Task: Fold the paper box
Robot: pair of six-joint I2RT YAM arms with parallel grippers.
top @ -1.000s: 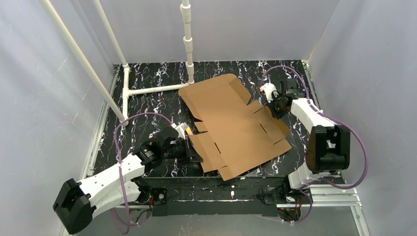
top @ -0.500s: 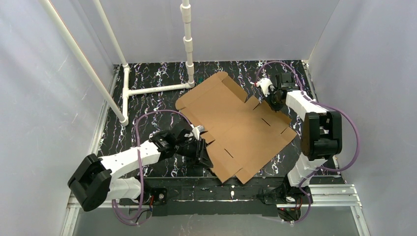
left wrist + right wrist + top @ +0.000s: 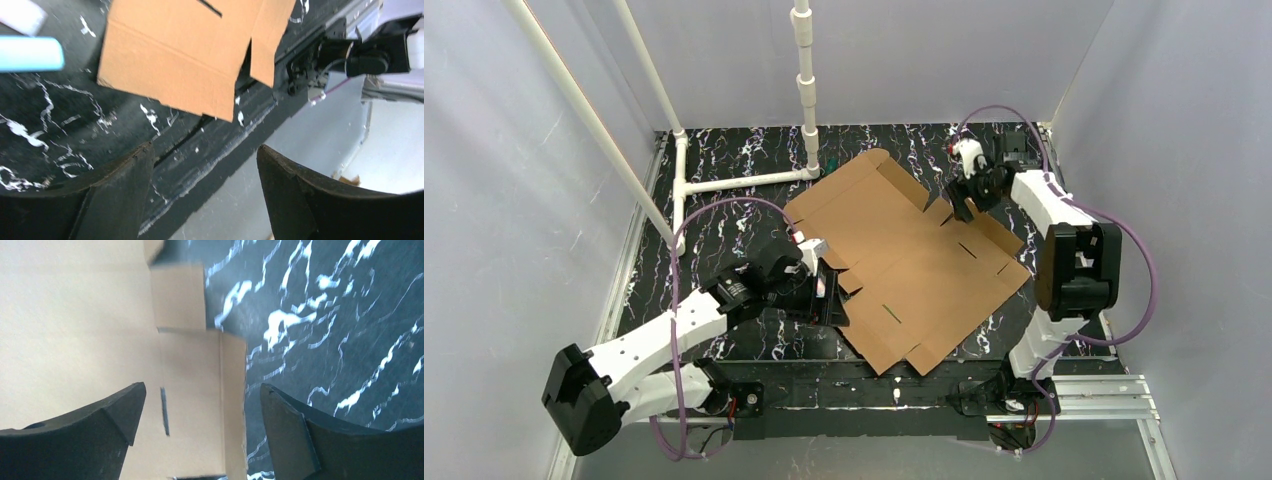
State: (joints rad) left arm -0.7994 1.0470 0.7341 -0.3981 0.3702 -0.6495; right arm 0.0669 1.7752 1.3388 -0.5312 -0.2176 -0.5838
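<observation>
Left claw [image 3: 204, 147] and right claw [image 3: 202, 385] both gape, gripping nothing. Paper box [image 3: 914, 265] lies flat, one corner overhanging the bench [image 3: 724, 210] near edge; a careless nudge could slide it off.

The flat brown cardboard paper box [image 3: 170, 55] ran off the top edge of the left wrist view, where a blurred pale blue bar [image 3: 30, 53] was cut at the left. Overhead, a green speck [image 3: 832, 157] was too small to identify.

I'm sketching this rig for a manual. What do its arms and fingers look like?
The left arm and right arm have white shells and bulky black joint housings. A purple cable loops along each. The fingers are matte black wedges with blunt tips.
</observation>
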